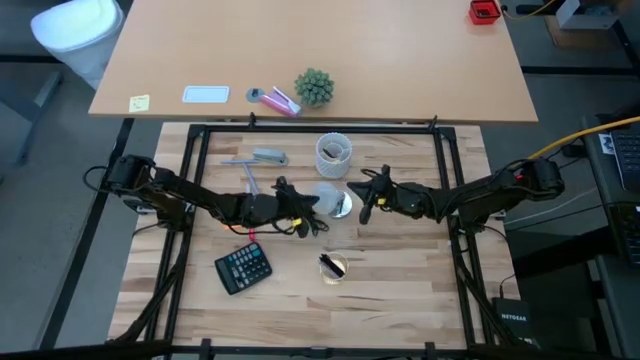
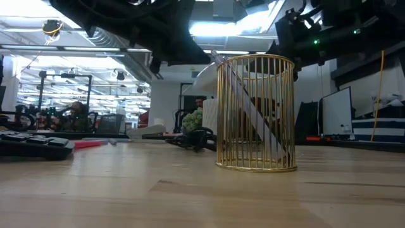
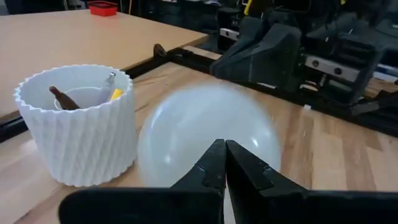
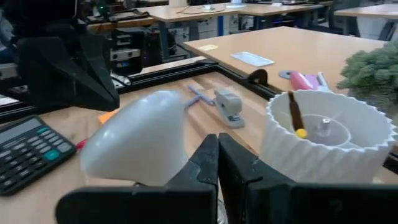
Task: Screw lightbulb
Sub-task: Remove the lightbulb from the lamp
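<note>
Gold wire basket (image 2: 256, 113) stands closest to the low camera, upright on the wooden desk (image 1: 400, 290), with a pale strip leaning inside it. From above, items run left to right as follows. At the left, the calculator (image 1: 243, 269) lies on the near part of the desk, and a grey stapler (image 1: 268, 157) lies farther back. The left gripper (image 1: 318, 203) reaches in toward the desk centre; in its wrist view both dark fingers (image 3: 211, 171) are pressed together with nothing between them, and their tips sit directly in front of the lightbulb (image 1: 330, 199). The lightbulb is at the desk centre, between the two grippers, its white globe (image 3: 208, 137) facing the left gripper. Whether the globe touches either gripper cannot be determined. A silver round part (image 1: 344, 205) shows just beside the bulb in the high view. Behind the bulb stands a white ribbed cup (image 1: 334, 154) holding small items. The right gripper (image 1: 366, 205) approaches from the opposite side; its jaws are likewise pressed together and empty, with tips near the bulb's narrower end (image 4: 140, 146). Beyond the frame, a second desk carries a small green plant (image 1: 314, 87) and a pink object (image 1: 279, 100).
</note>
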